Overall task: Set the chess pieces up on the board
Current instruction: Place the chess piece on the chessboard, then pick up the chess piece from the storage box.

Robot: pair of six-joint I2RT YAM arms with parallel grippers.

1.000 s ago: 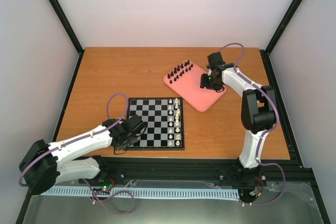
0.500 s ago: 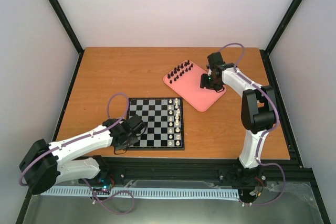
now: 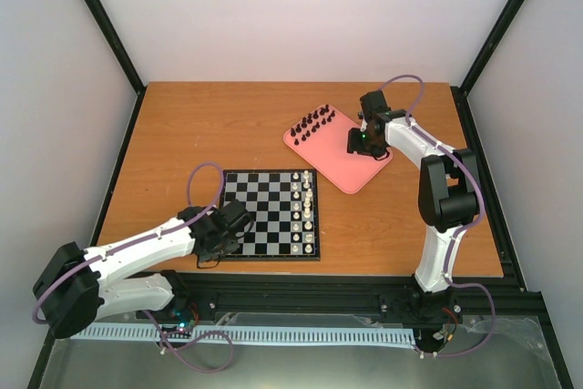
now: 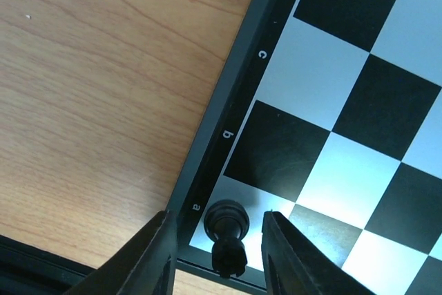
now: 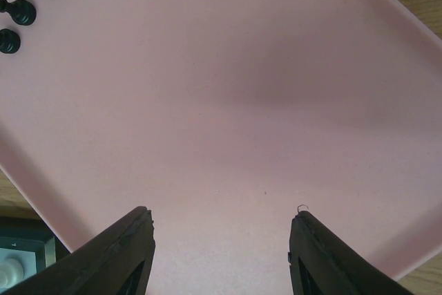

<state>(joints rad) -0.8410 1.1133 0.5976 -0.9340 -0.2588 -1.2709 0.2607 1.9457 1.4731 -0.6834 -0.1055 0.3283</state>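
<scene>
The board (image 3: 260,199) lies at the near middle of the table. My left gripper (image 4: 217,217) hangs low over its near left corner (image 3: 228,234), open. A black chess piece (image 4: 228,229) stands between its fingers on the light corner square beside the letter "a", with a gap on each side. Several more black chess pieces (image 3: 312,122) stand in rows on the far left part of a pink tray (image 3: 346,166). My right gripper (image 5: 222,213) is open over the tray's bare floor (image 3: 357,141), with nothing between its fingers. Three black pieces (image 5: 21,10) show at the right wrist view's top left.
White pieces (image 3: 307,211) fill the two right-hand columns of the board. The board's dark border (image 4: 228,101) runs beside bare wooden table (image 4: 103,88). Black frame posts stand at the table's edges.
My left gripper's jaws have spread apart around the black piece. Neither arm has shifted place in the top view.
</scene>
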